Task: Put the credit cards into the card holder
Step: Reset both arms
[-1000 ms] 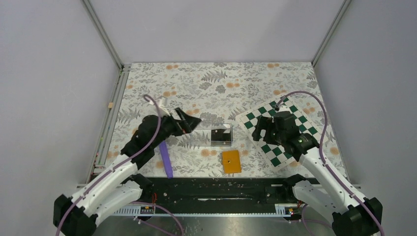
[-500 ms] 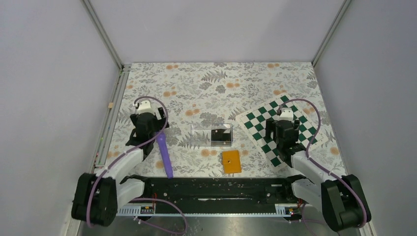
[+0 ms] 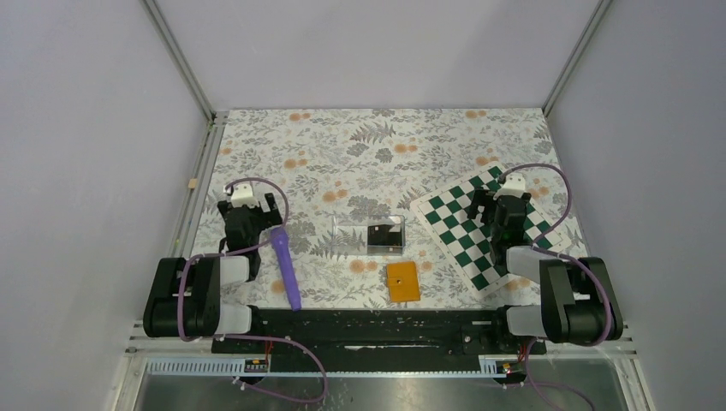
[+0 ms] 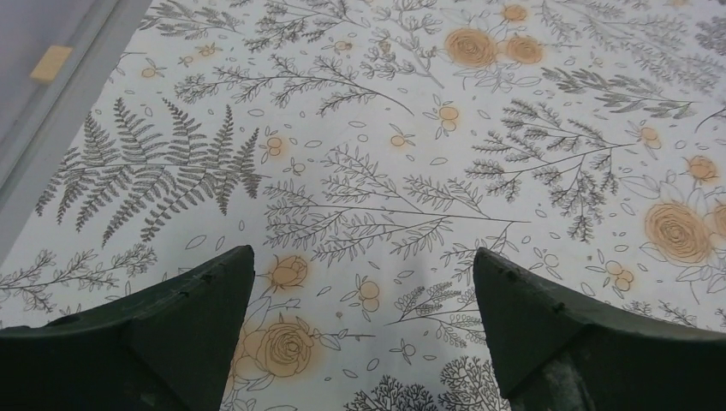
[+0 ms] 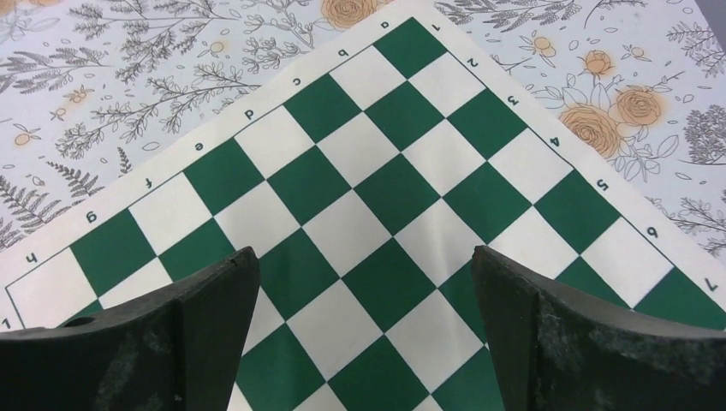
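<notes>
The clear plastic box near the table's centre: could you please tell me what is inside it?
A black credit card sits in the right end of the clear plastic box. Whether more cards are stacked beneath it cannot be seen.

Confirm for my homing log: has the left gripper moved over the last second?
Yes. The left gripper has drawn back leftward, away from the clear plastic box; it now sits left of the purple stick's far end.

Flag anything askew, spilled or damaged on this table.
Only the chessboard mat stands out: it lies turned diagonally to the edges of the table, on the right side. Nothing looks spilled or damaged.
</notes>
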